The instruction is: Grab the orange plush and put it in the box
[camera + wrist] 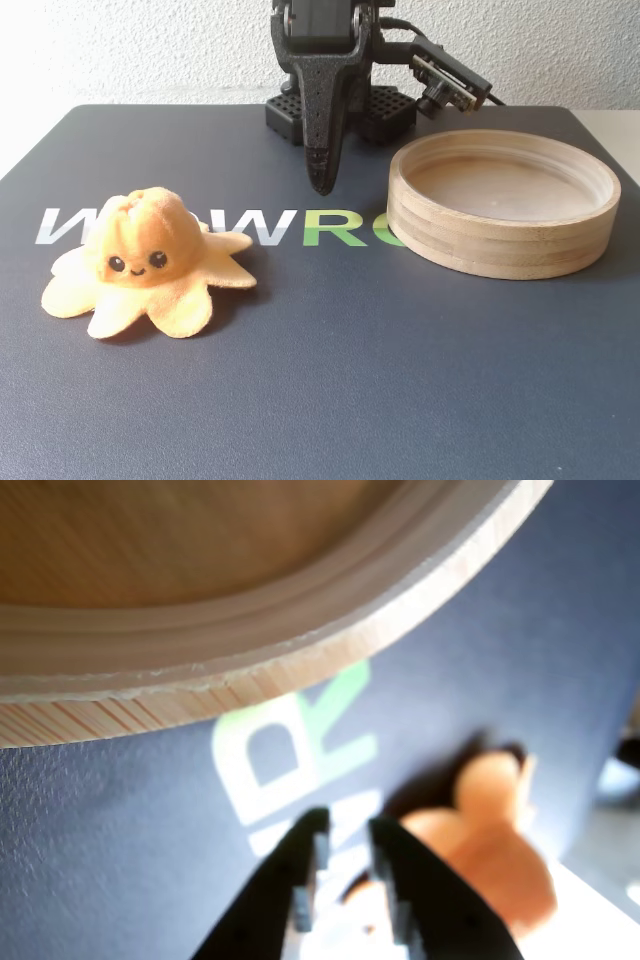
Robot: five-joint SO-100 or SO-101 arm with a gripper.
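The orange plush [150,255], an octopus with black eyes, sits upright on the dark mat at the left of the fixed view. It shows blurred behind the fingers in the wrist view [490,850]. The box [500,245] is a round light-wood tray, empty, at the right. Its rim fills the top of the wrist view [300,610]. My gripper [322,185] hangs point-down above the mat's far middle, between plush and box and touching neither. In the wrist view my gripper [345,825] holds nothing and its jaws stand a narrow gap apart.
A dark blue mat [330,380] with white and green lettering [300,228] covers the table. The arm's base [340,110] stands at the far edge, with a white wall behind it. The wrist camera [450,88] sticks out above the tray's far rim.
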